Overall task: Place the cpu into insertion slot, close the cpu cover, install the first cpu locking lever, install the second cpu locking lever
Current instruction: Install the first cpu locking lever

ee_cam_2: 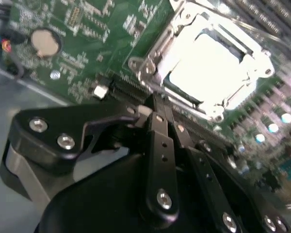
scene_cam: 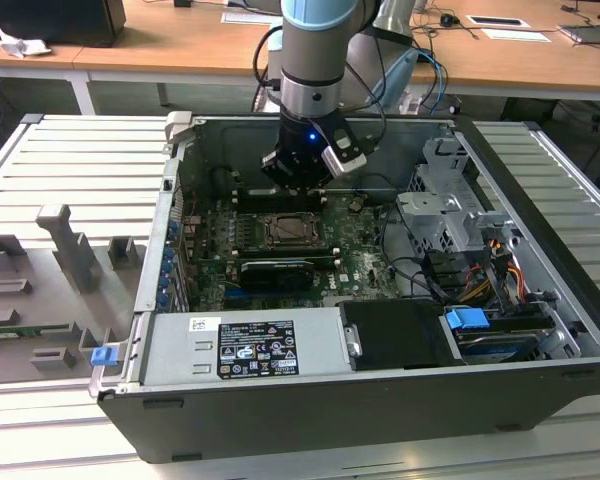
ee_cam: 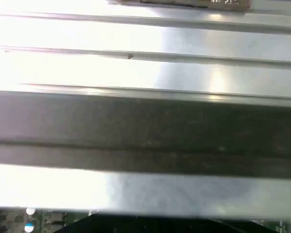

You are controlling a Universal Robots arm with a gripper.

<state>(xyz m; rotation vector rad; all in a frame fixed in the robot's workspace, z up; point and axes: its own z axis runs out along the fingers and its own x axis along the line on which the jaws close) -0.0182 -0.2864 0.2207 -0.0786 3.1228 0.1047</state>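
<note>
Wooden desks (scene_cam: 180,45) run along the back of the room; in front of them a ribbed grey metal worktable (scene_cam: 70,160) carries an open black computer case (scene_cam: 380,400).

On the exterior view's left: grey moulded fixtures (scene_cam: 70,245) stand on the worktable, with a small blue clip (scene_cam: 103,355) just beside the case's corner.

Centre: the arm (scene_cam: 315,50) reaches down into the case, its gripper (scene_cam: 298,175) hanging near the far side of the green motherboard (scene_cam: 355,255). The insertion slot (scene_cam: 295,232) lies on the board just in front of the gripper. A silver power supply box (scene_cam: 250,345) sits along the near wall.

On the exterior view's right: a metal drive cage (scene_cam: 445,210), loose cables (scene_cam: 500,270) and a blue tab (scene_cam: 468,320).

In the second wrist view, the black fingers (ee_cam_2: 160,126) are drawn together with nothing between them, their tips beside the slot's edge. The cpu (ee_cam_2: 211,65) sits in the socket, glaring pale, with the cpu cover (ee_cam_2: 177,22) framing it; whether the frame lies fully flat cannot be told. A coin cell (ee_cam_2: 44,42) sits on the board well apart.

In the first wrist view, a dark case wall (ee_cam: 145,128) and ribbed metal.
</note>
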